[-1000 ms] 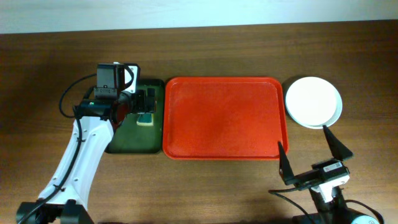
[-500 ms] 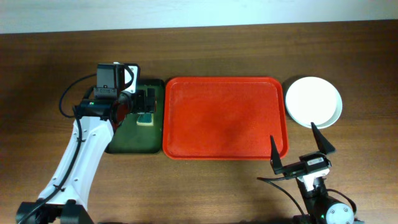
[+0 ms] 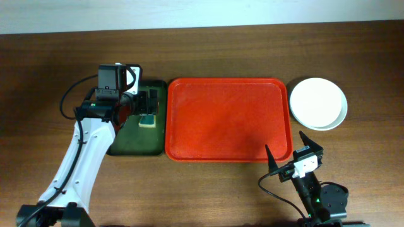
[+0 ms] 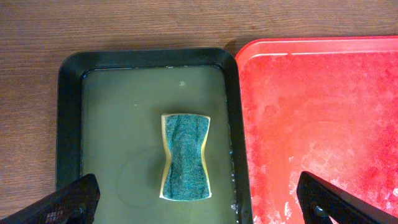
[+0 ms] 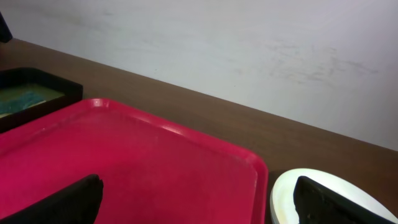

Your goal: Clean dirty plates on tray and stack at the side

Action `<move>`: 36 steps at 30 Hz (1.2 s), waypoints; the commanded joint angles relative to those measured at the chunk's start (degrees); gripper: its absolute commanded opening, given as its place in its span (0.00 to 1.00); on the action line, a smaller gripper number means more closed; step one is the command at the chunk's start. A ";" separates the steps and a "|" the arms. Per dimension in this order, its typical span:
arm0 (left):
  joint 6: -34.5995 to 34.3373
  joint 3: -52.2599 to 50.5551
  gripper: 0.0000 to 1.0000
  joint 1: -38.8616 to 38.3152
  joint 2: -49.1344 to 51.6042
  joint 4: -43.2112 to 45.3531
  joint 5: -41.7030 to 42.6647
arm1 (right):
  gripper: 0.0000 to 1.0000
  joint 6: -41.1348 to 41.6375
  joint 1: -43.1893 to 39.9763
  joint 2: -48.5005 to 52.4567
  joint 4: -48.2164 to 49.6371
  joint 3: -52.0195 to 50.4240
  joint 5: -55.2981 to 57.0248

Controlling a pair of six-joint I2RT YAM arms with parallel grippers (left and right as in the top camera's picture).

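My right end effector (image 3: 284,141), fingers spread wide and holding nothing, has moved left across the frame, away from the stack of plates (image 3: 317,103) sitting on the desk (image 3: 202,50) at right. The red tray (image 3: 227,120) lies bare in the centre. My left end effector (image 4: 198,184) hangs apart over the sponge (image 4: 185,155) in the dark green tray (image 4: 68,124). I judge the job essentially finished.
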 commanded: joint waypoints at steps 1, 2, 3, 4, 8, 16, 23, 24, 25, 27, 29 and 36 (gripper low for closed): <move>0.92 0.15 0.99 0.09 0.28 -0.07 0.59 | 0.99 0.42 -0.31 -0.44 -0.26 -0.31 -0.09; 0.92 0.15 0.99 0.09 0.28 -0.07 0.59 | 0.98 0.39 -0.31 -0.44 -0.26 -0.31 -0.09; 0.92 0.15 1.00 0.09 0.28 -0.07 0.59 | 0.98 0.42 -0.31 -0.44 -0.26 -0.31 -0.09; 0.92 0.15 0.99 0.09 0.28 -0.07 0.59 | 0.99 0.39 -0.31 -0.44 -0.26 -0.31 -0.09; 0.92 0.15 0.99 0.09 0.28 -0.07 0.59 | 0.99 0.39 -0.31 -0.44 -0.28 -0.31 -0.07; 0.92 0.15 0.99 0.09 0.28 -0.09 0.59 | 0.98 0.39 -0.31 -0.44 -0.26 -0.31 -0.09; 0.92 0.15 0.99 -0.79 -4.20 -1.16 0.59 | 0.99 0.42 -0.31 -0.44 -0.26 -0.31 -0.09; 0.92 0.15 1.00 -0.79 -6.67 -1.16 0.59 | 0.99 0.39 -0.31 -0.44 -0.26 -0.31 -0.09; 0.92 0.15 0.99 -0.79 -9.53 -1.16 0.59 | 0.98 0.39 -0.31 -0.44 -0.28 -0.31 -0.09; 0.92 0.15 0.99 -0.76 -17.07 -1.16 0.59 | 0.98 0.39 -0.31 -0.44 -0.28 -0.31 -0.09; 0.92 0.15 1.00 -0.76 -24.33 -1.16 0.59 | 0.98 0.39 -0.31 -0.44 -0.28 -0.31 -0.09; 0.92 0.13 0.99 -0.76 -44.46 -2.54 0.59 | 0.98 0.39 -0.31 -0.44 -0.26 -0.31 -0.09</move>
